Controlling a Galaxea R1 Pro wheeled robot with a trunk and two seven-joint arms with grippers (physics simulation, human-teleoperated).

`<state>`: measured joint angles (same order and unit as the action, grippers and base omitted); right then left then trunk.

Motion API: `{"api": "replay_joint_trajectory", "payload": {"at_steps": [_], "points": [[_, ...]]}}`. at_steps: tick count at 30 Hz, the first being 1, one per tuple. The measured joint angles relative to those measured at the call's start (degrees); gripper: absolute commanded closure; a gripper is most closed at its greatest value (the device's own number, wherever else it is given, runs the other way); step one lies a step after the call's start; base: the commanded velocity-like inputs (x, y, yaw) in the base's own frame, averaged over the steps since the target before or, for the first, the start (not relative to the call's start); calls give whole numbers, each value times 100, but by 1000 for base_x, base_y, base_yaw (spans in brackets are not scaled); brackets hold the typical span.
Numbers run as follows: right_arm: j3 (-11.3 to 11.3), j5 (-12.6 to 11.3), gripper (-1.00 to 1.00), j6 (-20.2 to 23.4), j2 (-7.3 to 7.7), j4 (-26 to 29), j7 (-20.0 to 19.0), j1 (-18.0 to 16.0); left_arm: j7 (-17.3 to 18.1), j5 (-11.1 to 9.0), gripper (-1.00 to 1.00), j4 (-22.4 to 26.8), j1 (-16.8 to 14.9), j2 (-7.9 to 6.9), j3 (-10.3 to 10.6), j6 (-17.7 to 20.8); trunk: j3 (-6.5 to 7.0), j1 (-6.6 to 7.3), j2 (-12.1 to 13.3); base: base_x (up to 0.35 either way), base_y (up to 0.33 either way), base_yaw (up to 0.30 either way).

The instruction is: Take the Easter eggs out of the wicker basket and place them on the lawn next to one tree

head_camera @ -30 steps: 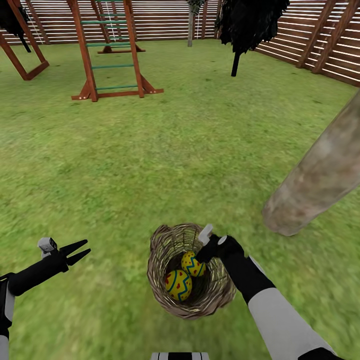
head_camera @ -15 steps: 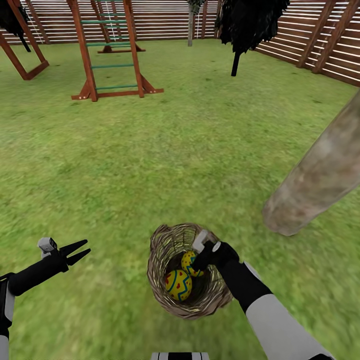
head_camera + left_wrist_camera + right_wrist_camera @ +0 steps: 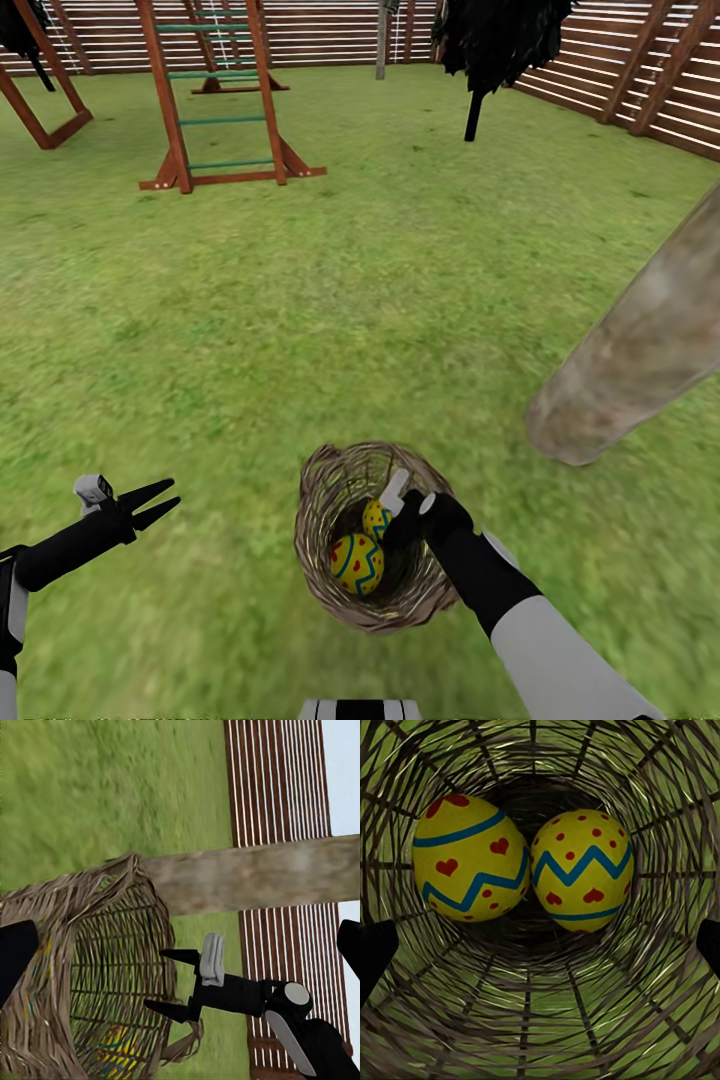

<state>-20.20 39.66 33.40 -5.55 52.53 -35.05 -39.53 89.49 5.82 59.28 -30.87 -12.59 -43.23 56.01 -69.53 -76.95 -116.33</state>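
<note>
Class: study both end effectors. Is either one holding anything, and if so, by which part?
Nothing is held. The right end effector is open inside the basket, above two eggs. The left end effector hangs open over the lawn.

Head view looks down at the wicker basket (image 3: 375, 540) at 6 o'clock; the right wrist view peers inside it close; left wrist view faces its side.

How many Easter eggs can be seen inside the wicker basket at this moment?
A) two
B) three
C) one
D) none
A: the right wrist view looks down into the wicker basket at two yellow eggs side by side, both with hearts and dots, and the head view also shows two eggs in it.
</note>
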Motion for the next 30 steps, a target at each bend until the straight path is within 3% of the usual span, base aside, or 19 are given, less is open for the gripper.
{"api": "replay_joint_trajectory", "payload": {"at_steps": [4, 10, 12, 17, 20, 30], "points": [[-51, 24, -100, -12, 16, 26, 3, 0, 0, 4, -100, -11, 0, 0, 0, 0, -36, 0, 0, 0, 0, 0], [-1182, 112, -100, -19, 68, 54, 12, -2, 0, 8, -100, -26, -2, 8, 10, -1, -90, 0, 0, 0, 0, 0], [-1353, 127, -100, -37, 77, 63, 20, -7, 0, 10, -100, -26, 0, 9, 11, -7, -108, 0, 0, 0, 0, 0], [-1412, 286, -100, -55, 76, 240, 17, -23, 0, 17, -100, -33, 1, 23, 18, -7, -152, 0, 0, 0, 0, 0], [-1410, 516, -100, -61, 70, 302, 11, -25, 0, 23, -100, -35, 1, 29, 19, -7, -172, 0, 0, 0, 0, 0], [-1411, 621, -100, -134, 59, 311, 9, -25, 0, 26, -100, -35, -1, 37, 20, -9, -217, 0, 0, 0, 0, 0]]}}
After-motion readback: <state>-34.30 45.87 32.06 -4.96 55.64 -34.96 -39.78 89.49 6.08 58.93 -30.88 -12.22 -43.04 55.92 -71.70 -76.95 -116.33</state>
